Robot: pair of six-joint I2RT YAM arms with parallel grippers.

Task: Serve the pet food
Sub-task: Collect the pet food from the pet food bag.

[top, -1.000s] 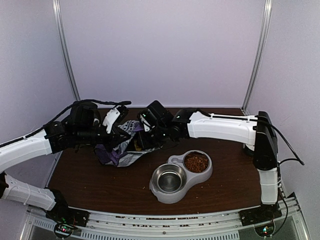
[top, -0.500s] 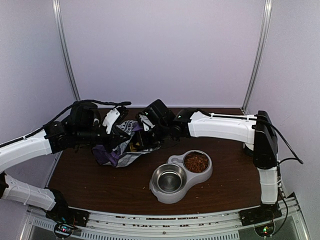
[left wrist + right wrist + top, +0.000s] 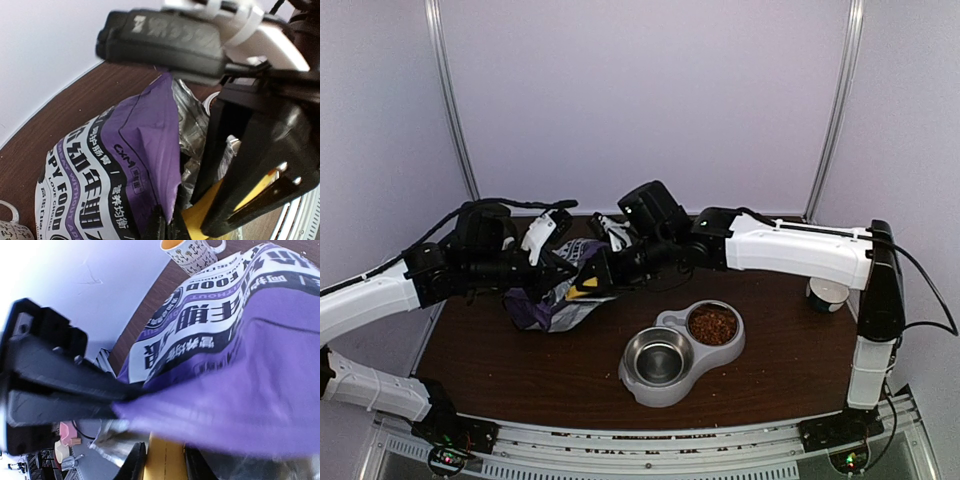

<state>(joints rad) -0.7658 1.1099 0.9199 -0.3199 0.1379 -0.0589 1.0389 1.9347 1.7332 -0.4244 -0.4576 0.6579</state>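
Pet food (image 3: 713,324) fills the right cup of the grey double bowl (image 3: 665,393); its steel left cup holds none. The purple-and-white bag (image 3: 548,305) (image 3: 125,165) (image 3: 240,340) lies at the back left. My left gripper (image 3: 558,268) (image 3: 167,226) is shut on the bag's upper rim and holds the mouth open. My right gripper (image 3: 598,272) (image 3: 165,462) is shut on the handle of the yellow scoop (image 3: 582,290) (image 3: 210,210) (image 3: 166,460), whose bowl sits at the bag's mouth. The scoop's inside and the kibble in the bag are hidden.
A patterned white mug (image 3: 828,293) stands at the back right edge of the brown table (image 3: 520,370). Another patterned mug (image 3: 192,250) (image 3: 7,225) stands behind the bag. The two arms crowd together over the bag.
My right arm has lifted and drawn back; the yellow scoop now shows at the bag's mouth. Its elbow swung right, uncovering the mug. The left gripper keeps its hold.
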